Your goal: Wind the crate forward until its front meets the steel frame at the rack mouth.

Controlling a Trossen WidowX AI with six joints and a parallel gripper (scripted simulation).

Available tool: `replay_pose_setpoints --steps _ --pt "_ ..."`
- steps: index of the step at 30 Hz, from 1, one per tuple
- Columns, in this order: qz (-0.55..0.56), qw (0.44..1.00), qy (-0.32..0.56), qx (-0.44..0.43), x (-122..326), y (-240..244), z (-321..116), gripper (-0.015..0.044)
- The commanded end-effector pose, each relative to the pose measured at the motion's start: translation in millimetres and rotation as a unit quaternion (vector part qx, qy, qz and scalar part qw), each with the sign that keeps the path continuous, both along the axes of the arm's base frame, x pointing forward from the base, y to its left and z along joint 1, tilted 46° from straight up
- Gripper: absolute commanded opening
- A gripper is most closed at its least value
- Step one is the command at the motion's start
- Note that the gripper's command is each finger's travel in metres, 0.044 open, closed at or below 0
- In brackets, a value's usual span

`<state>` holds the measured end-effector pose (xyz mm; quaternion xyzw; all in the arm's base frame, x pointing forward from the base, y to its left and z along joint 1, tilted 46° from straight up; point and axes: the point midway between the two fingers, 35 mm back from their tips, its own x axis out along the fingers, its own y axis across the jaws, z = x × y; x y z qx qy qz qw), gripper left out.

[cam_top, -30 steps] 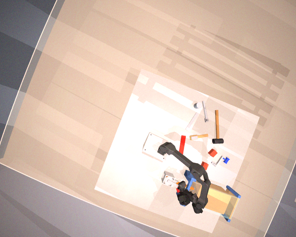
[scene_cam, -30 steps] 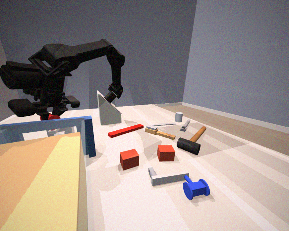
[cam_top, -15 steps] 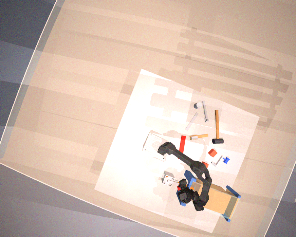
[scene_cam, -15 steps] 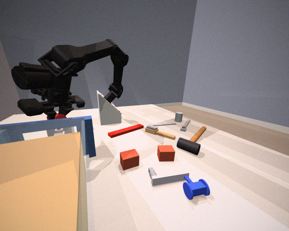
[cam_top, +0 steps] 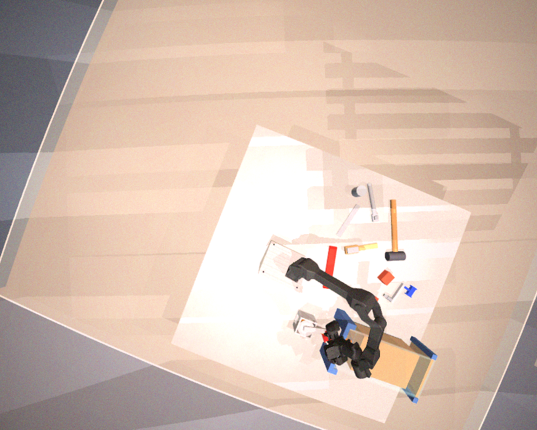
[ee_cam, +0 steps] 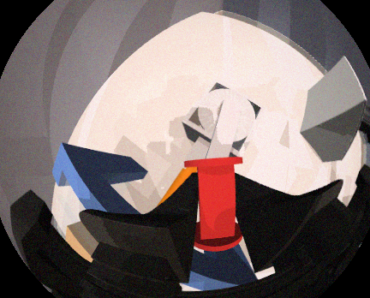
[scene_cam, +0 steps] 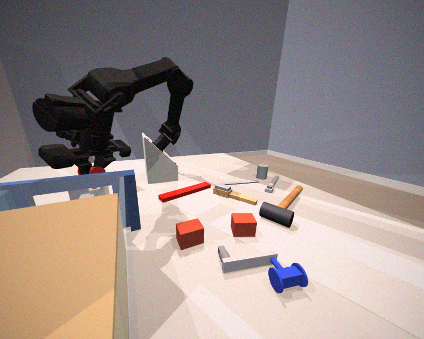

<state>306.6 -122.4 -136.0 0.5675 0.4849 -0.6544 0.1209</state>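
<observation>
Standing between the end effector's (cam_top: 325, 336) (scene_cam: 91, 171) (ee_cam: 217, 205) closed fingers, the red handle grip (cam_top: 324, 338) (scene_cam: 97, 170) (ee_cam: 217, 201).

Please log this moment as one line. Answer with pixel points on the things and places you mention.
gripper (cam_top: 324, 334) (scene_cam: 91, 171) (ee_cam: 211, 176): shut on red grip (cam_top: 324, 337) (scene_cam: 97, 170) (ee_cam: 217, 201) | blue spool-ended tool (cam_top: 410, 291) (scene_cam: 288, 276): on bench | crate contact with frame: cannot tell

Workshop-like room, plain grey-blue walls. One pale bench (cam_top: 241, 194) (scene_cam: 212, 292) (ee_cam: 158, 98), bearing: one black-headed mallet, wooden handle (cam_top: 394, 231) (scene_cam: 276, 214); one blue-framed rack (cam_top: 422, 348) (scene_cam: 132, 204) (ee_cam: 102, 180); one black robot arm (cam_top: 333, 282) (scene_cam: 150, 75).
</observation>
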Motion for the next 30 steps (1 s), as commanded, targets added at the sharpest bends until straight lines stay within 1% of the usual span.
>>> replay_pose_setpoints --steps 1,30 --pt "-0.001 1.0 0.009 0.015 -6 12 7 0.0" --pt "-0.001 1.0 0.01 0.016 -29 29 24 0.0"
